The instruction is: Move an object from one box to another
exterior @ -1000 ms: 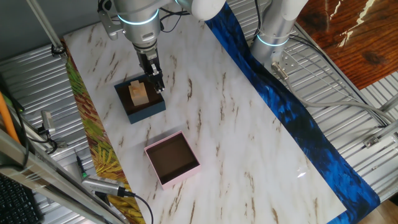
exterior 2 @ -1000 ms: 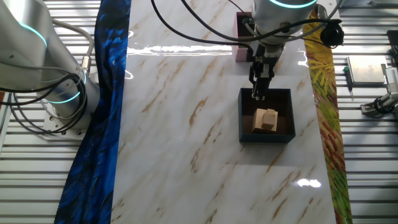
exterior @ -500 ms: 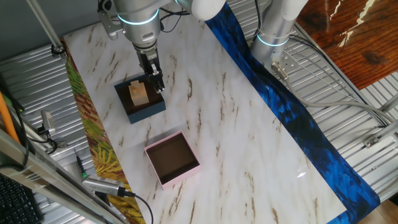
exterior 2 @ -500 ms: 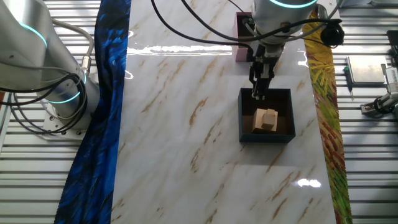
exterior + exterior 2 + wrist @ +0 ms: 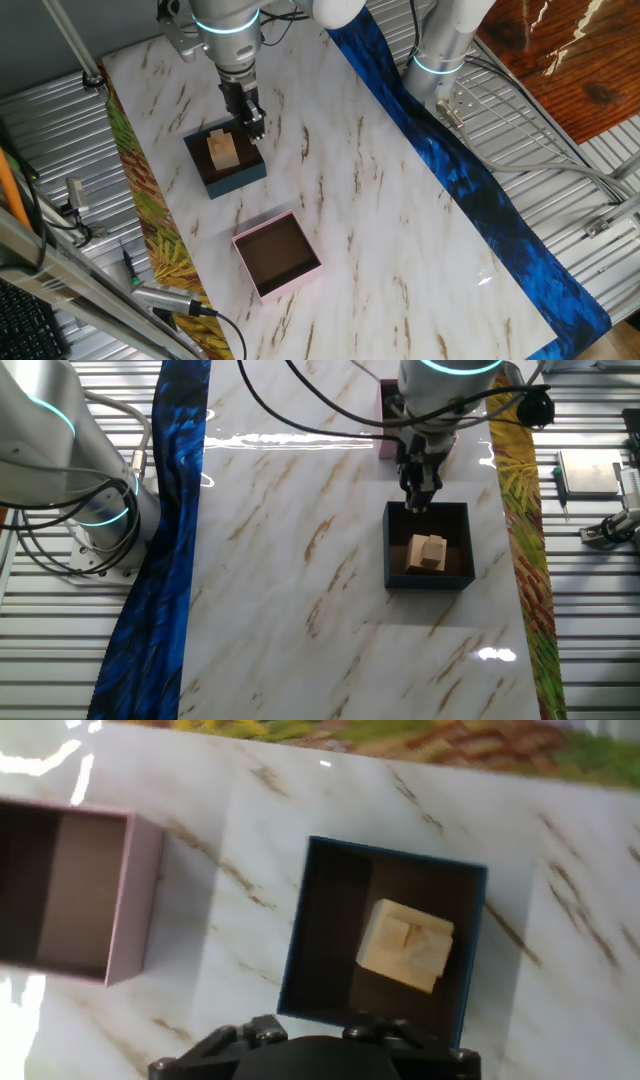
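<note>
Wooden block [image 5: 223, 150] in blue box [image 5: 240, 179], fingers [image 5: 256, 128] above the box's edge beside block, spread or pressed together unclear, pink box [image 5: 302, 276] apart on counter [image 5: 400, 230]

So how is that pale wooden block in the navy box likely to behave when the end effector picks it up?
The wooden block looks rigid with flat faces, so it probably grips firmly and will not roll. It appears to be joined pieces with stepped edges, so it could sit skewed in a grasp. It seems light, and the navy box might slide if nudged.
</note>
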`<state>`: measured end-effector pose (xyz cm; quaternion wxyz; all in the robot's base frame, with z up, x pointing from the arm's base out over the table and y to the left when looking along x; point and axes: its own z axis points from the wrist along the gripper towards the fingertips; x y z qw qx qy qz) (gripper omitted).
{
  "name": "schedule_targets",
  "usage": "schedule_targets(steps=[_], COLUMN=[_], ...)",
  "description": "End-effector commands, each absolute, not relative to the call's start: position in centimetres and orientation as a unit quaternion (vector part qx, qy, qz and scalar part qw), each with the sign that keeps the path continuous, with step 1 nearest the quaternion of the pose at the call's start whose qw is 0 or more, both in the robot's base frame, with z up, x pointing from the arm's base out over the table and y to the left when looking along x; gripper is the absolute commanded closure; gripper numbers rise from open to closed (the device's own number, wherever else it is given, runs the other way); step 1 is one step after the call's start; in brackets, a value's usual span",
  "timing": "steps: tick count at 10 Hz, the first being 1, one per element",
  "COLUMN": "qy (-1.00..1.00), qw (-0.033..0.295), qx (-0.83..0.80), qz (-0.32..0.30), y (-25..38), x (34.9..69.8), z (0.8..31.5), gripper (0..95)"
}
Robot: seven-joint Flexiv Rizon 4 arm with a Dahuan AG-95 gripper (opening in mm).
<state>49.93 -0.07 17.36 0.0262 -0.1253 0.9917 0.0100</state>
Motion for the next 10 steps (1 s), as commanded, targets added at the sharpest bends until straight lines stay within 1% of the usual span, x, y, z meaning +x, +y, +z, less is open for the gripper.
schedule_targets(steps=[1, 4, 7, 10], qy=[0.973, 0.926, 0.886, 0.866], qw=[0.020, -0.008, -0.025, -0.025], qx=[-0.229, -0.377, -0.463, -0.500], qz=[0.020, 0.022, 0.023, 0.019], y=[-0.04, -0.04, -0.04, -0.04], x=[49.95, 49.95, 49.95, 49.95], z=[17.34, 17.34, 17.34, 17.34], gripper=[95.0, 95.0, 95.0, 95.0])
